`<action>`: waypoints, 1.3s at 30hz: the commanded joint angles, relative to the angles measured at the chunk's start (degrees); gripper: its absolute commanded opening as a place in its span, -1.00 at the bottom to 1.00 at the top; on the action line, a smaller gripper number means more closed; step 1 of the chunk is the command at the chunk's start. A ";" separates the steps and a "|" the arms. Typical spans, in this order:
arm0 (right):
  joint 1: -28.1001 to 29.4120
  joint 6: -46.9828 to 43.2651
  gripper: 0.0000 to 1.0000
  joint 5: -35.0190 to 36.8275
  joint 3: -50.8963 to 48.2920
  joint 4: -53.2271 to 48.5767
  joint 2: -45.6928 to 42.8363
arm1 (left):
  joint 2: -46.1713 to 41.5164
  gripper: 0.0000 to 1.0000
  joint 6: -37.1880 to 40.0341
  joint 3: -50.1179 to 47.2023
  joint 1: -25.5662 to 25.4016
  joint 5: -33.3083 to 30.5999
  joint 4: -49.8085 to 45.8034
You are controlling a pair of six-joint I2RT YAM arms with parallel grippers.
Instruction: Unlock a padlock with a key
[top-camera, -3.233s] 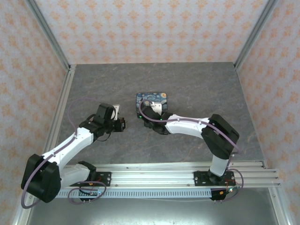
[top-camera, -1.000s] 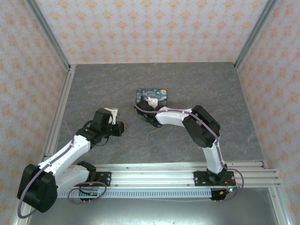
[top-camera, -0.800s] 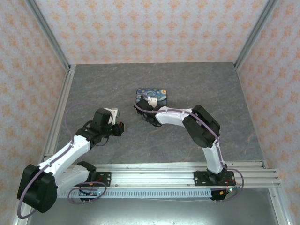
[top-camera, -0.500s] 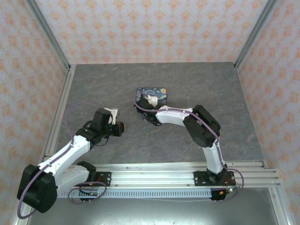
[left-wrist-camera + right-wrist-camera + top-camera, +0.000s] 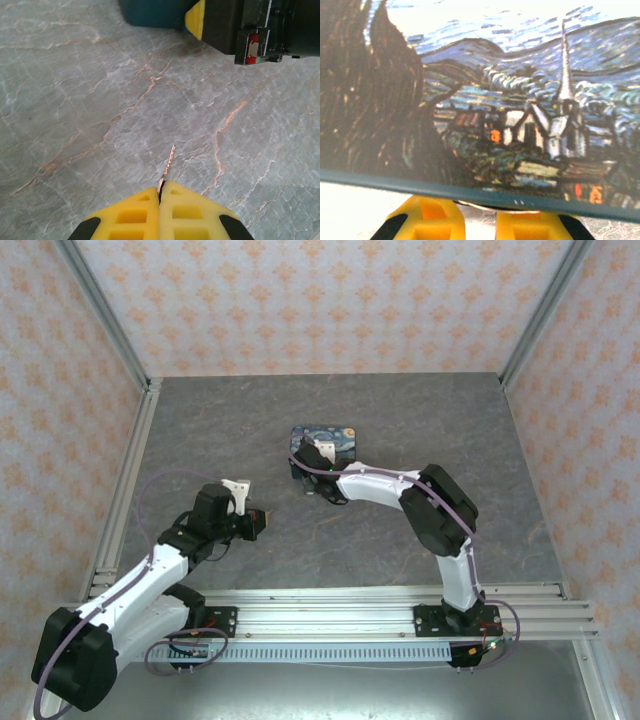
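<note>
1. Your left gripper [image 5: 161, 194] is squeezed tight on the key [image 5: 168, 167]. Its two yellow fingers [image 5: 192, 212] press flat together, with the back end of the key pinched between them
2. The key is thin and pale gold. In the left wrist view it sits low in the middle of the frame. It pokes up and a little to the right out of the fingertips, over the grey table [image 5: 75, 100]
3. In the top view, that gripper is left of the middle. It is below and to the left of the painted tin [image 5: 330, 438], and apart from it
4. Your right gripper [image 5: 480, 222] is at the near edge of the tin. In the right wrist view its two yellow fingers are at the bottom of the frame, with a small gap between them
5. A small pale shiny bit [image 5: 479, 204] shows in that gap, right under the tin's edge. It is too hidden to name, so you cannot tell if the right jaws hold anything
6. At the top of the left wrist view, one yellow tip of the right gripper sits against the tin's teal side
</note>
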 commanded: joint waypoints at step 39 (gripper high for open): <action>-10.03 5.53 -1.00 -35.94 -1.98 -3.70 -14.32 | 29.69 -1.00 -17.00 -6.30 -3.83 10.21 67.25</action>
